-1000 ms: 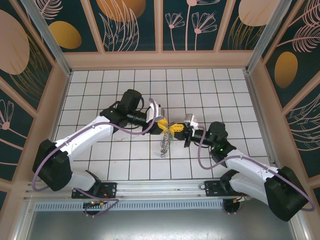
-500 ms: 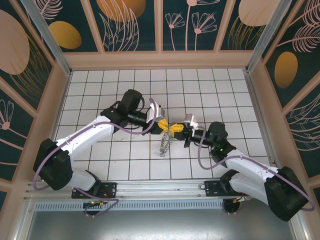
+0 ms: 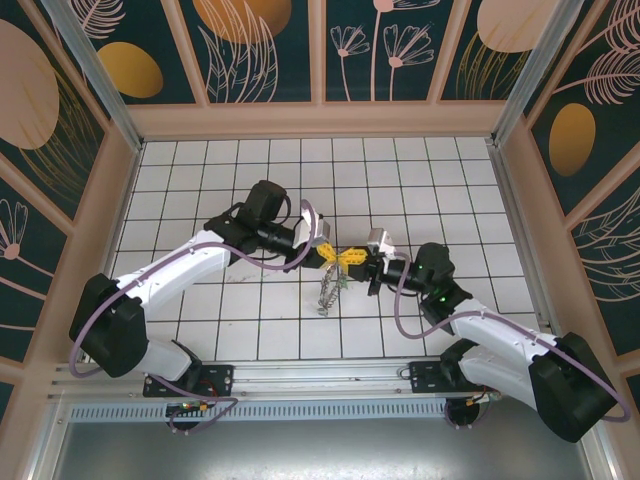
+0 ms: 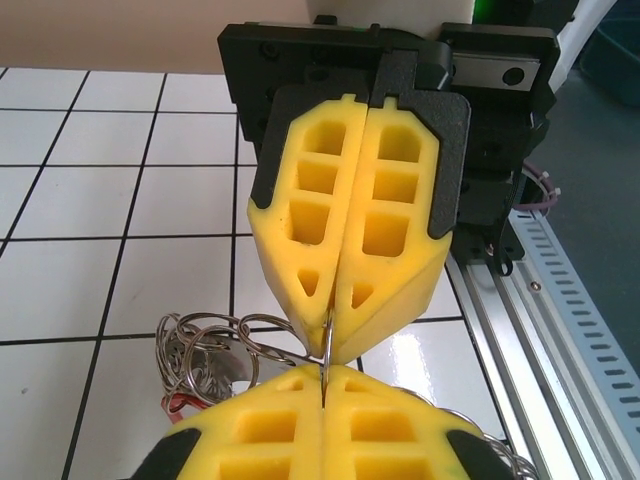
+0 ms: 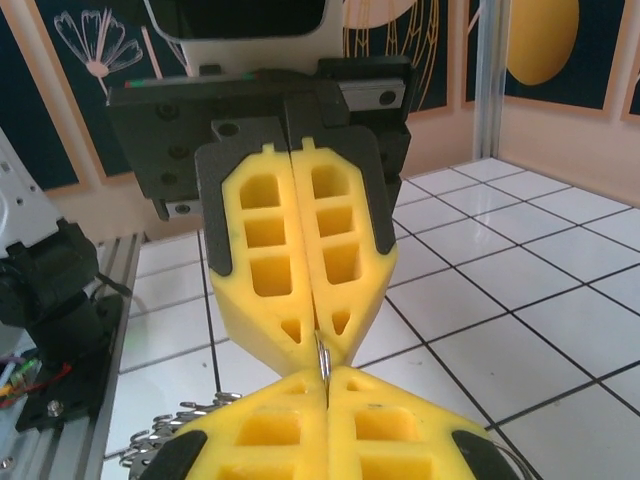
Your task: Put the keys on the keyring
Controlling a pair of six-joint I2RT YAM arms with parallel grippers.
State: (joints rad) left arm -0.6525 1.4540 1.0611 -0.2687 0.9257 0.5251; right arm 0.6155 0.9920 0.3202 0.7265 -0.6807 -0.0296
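Your left arm (image 3: pixel 175 268) and right arm (image 3: pixel 500 335) reach inward, meeting tip to tip; left gripper (image 3: pixel 328 254) and right gripper (image 3: pixel 357 259) each pinch the keyring (image 3: pixel 327 290), which dangles beneath.

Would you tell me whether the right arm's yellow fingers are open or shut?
Shut: the yellow fingers of the right gripper press together with no gap, pinching the thin round metal keyring at their tips.

The table (image 3: pixel 200 180) has a top of white square tiles with dark joints. A little toward 6 o'clock from its centre, the keyring (image 3: pixel 327 293), a silvery bunch, hangs in the air above the tiles.
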